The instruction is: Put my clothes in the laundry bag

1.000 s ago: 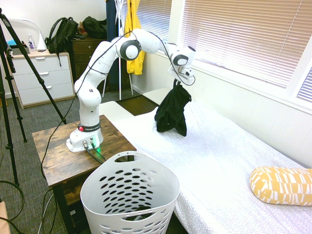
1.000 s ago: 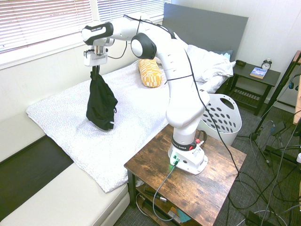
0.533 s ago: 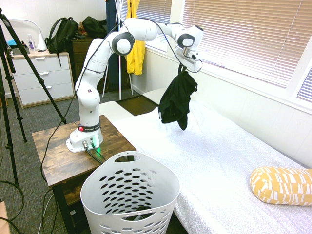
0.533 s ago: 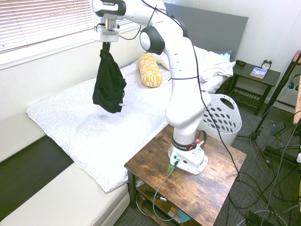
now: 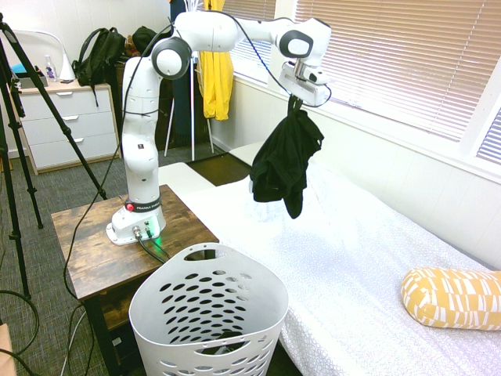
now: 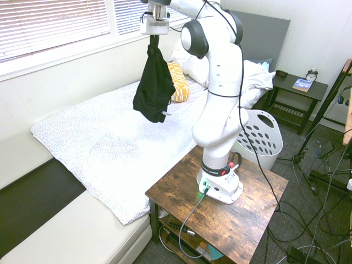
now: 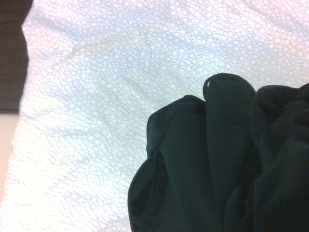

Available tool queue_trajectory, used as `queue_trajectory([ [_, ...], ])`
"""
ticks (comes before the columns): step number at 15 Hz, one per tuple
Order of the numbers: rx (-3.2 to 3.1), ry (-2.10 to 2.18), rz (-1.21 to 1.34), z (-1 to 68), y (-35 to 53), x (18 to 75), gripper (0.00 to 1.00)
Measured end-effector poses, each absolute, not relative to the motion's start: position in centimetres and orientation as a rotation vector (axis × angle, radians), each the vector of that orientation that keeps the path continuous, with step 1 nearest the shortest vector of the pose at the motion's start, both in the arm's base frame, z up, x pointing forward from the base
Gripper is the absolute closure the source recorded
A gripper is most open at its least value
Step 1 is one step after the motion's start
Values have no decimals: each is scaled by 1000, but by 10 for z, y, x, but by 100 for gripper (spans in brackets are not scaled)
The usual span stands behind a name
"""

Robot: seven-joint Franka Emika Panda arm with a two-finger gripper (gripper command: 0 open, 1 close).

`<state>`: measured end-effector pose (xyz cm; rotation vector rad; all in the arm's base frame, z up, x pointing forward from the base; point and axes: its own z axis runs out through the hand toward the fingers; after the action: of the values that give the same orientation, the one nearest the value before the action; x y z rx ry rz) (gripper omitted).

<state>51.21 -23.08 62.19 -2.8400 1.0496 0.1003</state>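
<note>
Bedroom setting, first exterior view, read from left to right. At far left a white chest of drawers (image 5: 64,125) stands against the wall, with a black backpack (image 5: 98,56) hanging just beside its top corner. Next comes a dark wooden table (image 5: 86,243) carrying the base of the white robot arm (image 5: 142,141). In front of that table, low in the picture, stands the tall white plastic laundry basket with oval holes in its sides (image 5: 207,313); something dark shows at its bottom, too small to identify. Behind the arm a yellow garment (image 5: 216,74) hangs near the window corner.

Right of centre, the jaws (image 5: 294,100) point downward and are closed on the top edge of the soft black fabric garment (image 5: 286,160). The garment hangs bunched and free in the air, clear of the bed with the white dotted cover (image 5: 368,258) below it, and well apart from the basket. A window with closed white blinds (image 5: 407,63) fills the wall behind. At far right a yellow patterned cushion (image 5: 452,296) lies on the bed.

The second exterior view confirms the garment (image 6: 154,88) suspended from the jaws (image 6: 154,36) above the bed, with the basket (image 6: 258,137) on the far side of the table. The wrist view shows dark cloth folds (image 7: 222,169) over the dotted cover (image 7: 106,87).
</note>
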Motion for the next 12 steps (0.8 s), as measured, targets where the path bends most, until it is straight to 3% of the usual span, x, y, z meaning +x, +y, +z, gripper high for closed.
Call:
queue_trajectory([
  [5,-2853,1127,39,665,-257,452,100],
  [12,-2741,1366,-16,698,-363,313,100],
])
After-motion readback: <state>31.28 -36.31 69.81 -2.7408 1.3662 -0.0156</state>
